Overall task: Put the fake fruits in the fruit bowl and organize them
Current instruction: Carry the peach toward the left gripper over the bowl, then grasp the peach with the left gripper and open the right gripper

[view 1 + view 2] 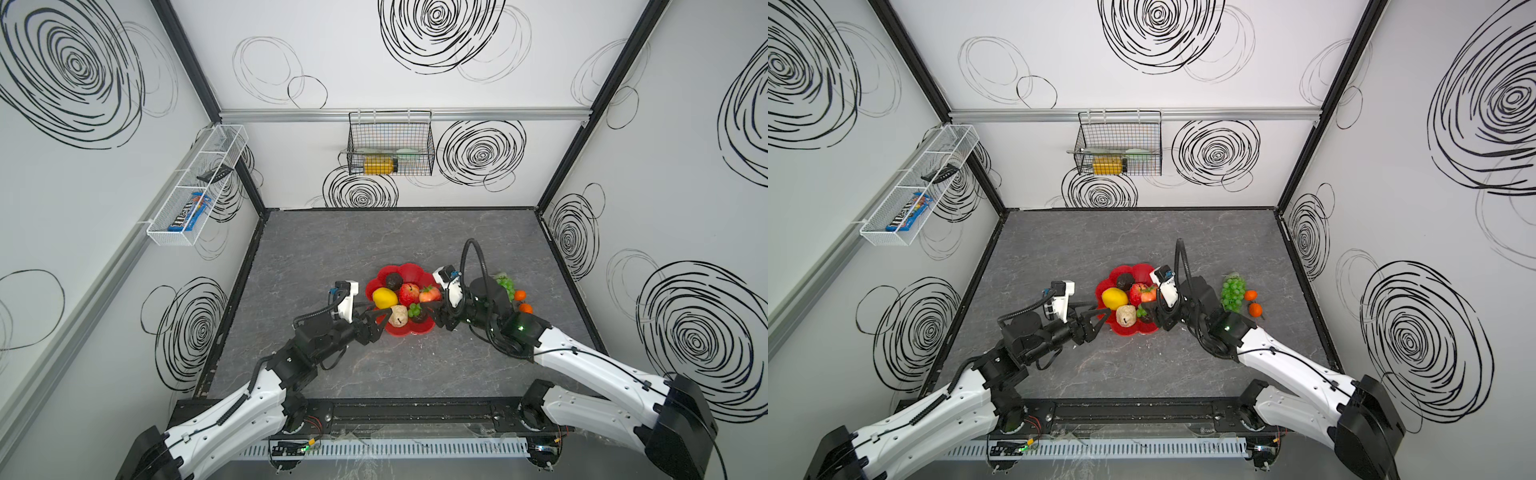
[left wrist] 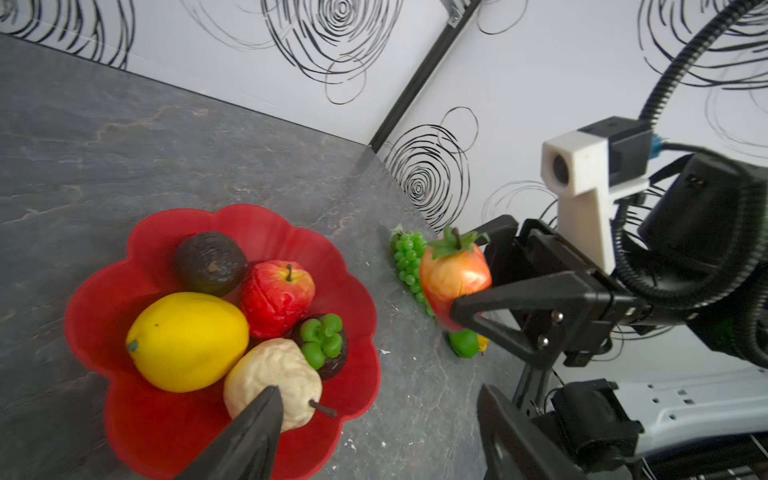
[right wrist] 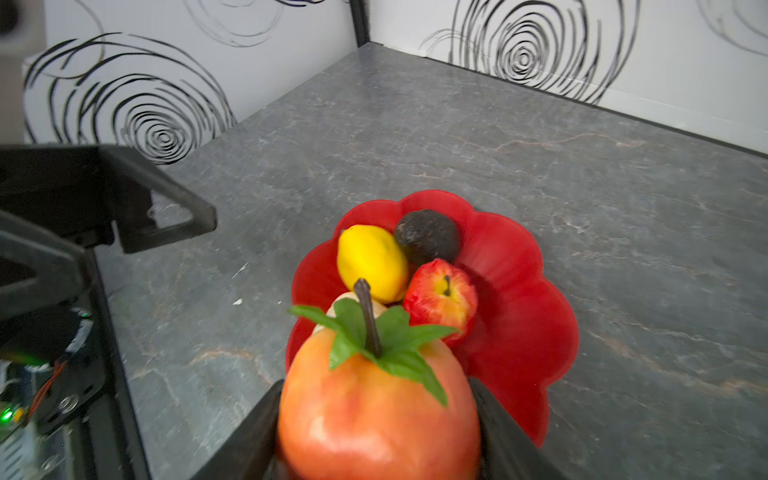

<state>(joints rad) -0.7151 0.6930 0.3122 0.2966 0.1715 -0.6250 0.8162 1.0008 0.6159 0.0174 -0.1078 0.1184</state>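
1. The red fruit bowl (image 1: 405, 268) sits in the middle of the grey counter (image 1: 332, 249).
2. Five fruits lie inside it, close together: a yellow lemon (image 1: 384, 298), a dark avocado (image 1: 393, 281), a red apple (image 1: 409, 293), a beige pear (image 1: 399, 318) and a mangosteen (image 2: 328, 345) with a green top.
3. The right tool (image 2: 469, 272) pinches an orange-red fruit (image 3: 374, 415) with green leaves. It holds the fruit up in the air at the bowl's right edge.
4. The left tool (image 2: 374, 395) is spread wide with nothing in it. One of its fingers (image 2: 257, 432) looks close to the pear, but it is in the air well above it.
5. Green grapes (image 1: 1232, 291) and two tiny oranges (image 1: 1250, 295) lie on the counter to the right of the bowl, beside the right arm. A lime (image 2: 463, 343) lies out there too.
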